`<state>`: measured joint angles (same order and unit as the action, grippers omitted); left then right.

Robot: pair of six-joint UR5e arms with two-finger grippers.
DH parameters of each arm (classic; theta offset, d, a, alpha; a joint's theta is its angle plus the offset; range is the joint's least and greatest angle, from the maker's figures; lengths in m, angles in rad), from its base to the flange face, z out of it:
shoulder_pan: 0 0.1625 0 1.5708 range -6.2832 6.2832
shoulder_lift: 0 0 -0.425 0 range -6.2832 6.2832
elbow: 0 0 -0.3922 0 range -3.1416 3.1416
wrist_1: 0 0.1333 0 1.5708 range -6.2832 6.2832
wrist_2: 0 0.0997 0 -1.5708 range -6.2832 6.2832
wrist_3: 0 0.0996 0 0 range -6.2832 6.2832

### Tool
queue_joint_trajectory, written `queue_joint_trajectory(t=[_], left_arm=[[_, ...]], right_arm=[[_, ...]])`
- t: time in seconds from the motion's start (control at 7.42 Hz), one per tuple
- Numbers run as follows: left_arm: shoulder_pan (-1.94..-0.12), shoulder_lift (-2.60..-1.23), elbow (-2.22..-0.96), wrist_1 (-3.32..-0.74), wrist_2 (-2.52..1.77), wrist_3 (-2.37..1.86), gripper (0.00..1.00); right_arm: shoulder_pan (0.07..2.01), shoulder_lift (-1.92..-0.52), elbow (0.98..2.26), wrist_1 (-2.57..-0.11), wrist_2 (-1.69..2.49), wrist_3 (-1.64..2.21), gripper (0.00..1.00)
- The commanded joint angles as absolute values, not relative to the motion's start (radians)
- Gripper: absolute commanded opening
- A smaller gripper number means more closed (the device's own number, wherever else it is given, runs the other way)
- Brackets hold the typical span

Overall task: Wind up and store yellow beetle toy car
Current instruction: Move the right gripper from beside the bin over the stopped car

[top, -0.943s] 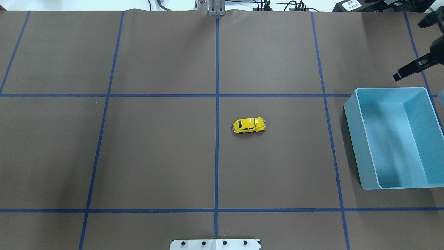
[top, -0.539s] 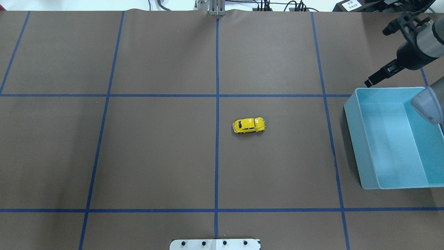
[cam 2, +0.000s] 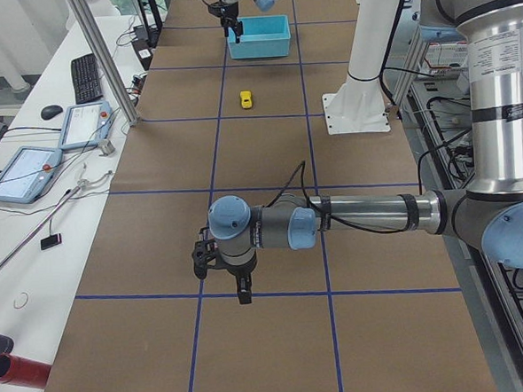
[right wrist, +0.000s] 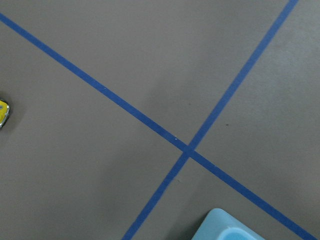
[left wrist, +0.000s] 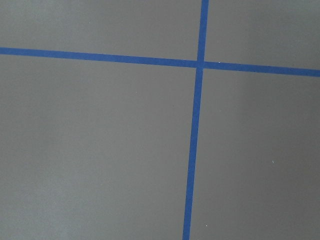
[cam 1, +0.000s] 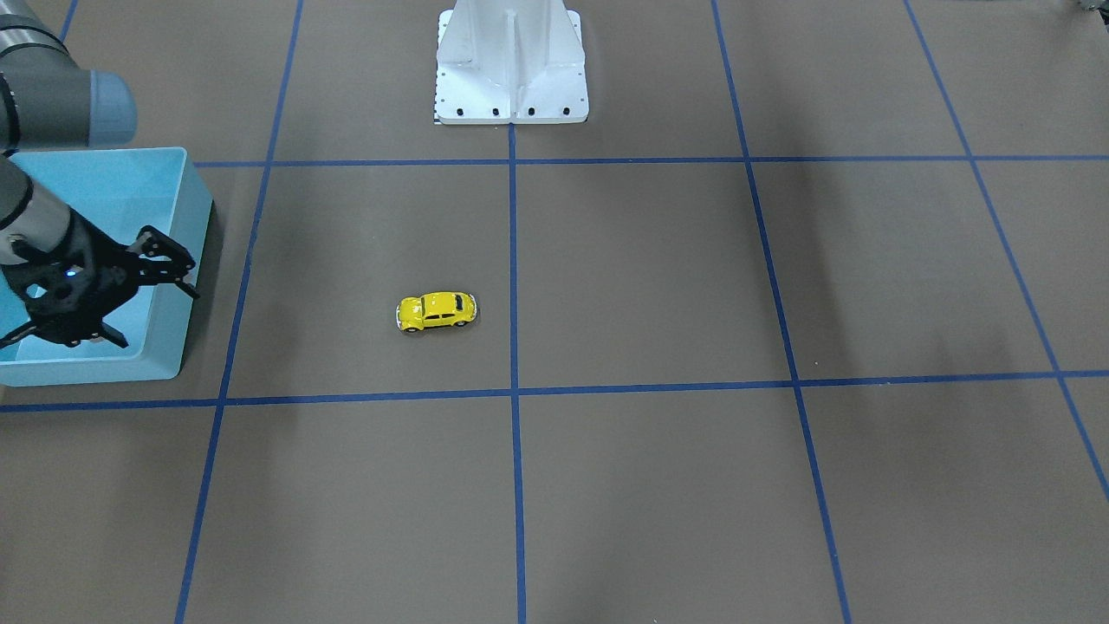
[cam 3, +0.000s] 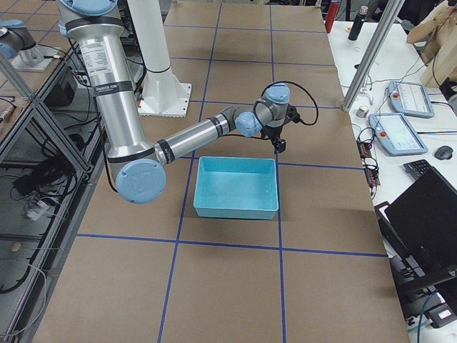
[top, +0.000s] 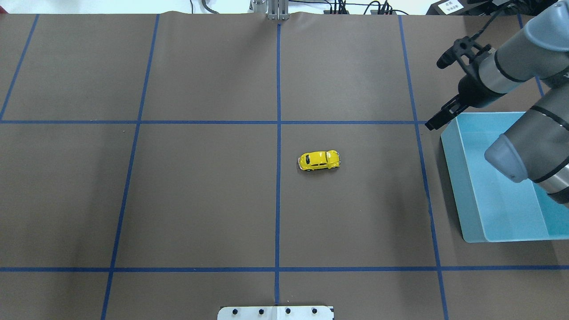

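The yellow beetle toy car stands on its wheels near the table's middle, alone and untouched; it also shows in the front view, the left view and at the right wrist view's left edge. The light-blue bin sits empty at the right; its wall shows in the front view. My right gripper hangs over the bin's far left corner, well right of the car; in the front view it looks open and empty. My left gripper hovers far off over bare table; it is empty, but I cannot tell whether it is open or closed.
Blue tape lines cross the brown table cover. The foot of a white pillar stands at the robot's edge of the table. A metal post stands at the far edge. Operator desks with tablets lie beyond it.
My right arm has swung left into the overhead view, from the far right edge to the bin's far left corner. The car and bin have not moved.
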<state>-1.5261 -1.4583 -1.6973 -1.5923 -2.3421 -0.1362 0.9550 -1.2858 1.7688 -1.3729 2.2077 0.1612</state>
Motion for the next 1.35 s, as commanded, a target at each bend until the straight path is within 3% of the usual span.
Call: queue_joint_trajectory(t=[0.0, 0.54, 0.81, 1.21], left_arm=[[-1.526, -1.454, -1.697, -1.592, -2.344, -0.137, 1.0], [-1.526, -1.454, -1.695, -1.591, -2.344, -0.137, 1.0], [-1.526, -1.454, -1.695, -1.591, -2.344, -0.137, 1.0], [-1.526, -1.454, -1.695, -1.591, -2.344, -0.137, 1.0]], right_arm=[[0.885, -1.237, 1.78, -1.362, 2.19, 0.149, 1.0], [0.634, -1.065, 1.743, -1.382, 2.03, 0.115, 0.99], [0.638, -1.003, 1.663, -1.382, 1.983, -0.137, 0.99], [0.608, -0.985, 1.632, -1.376, 1.919, -0.166, 0.99]])
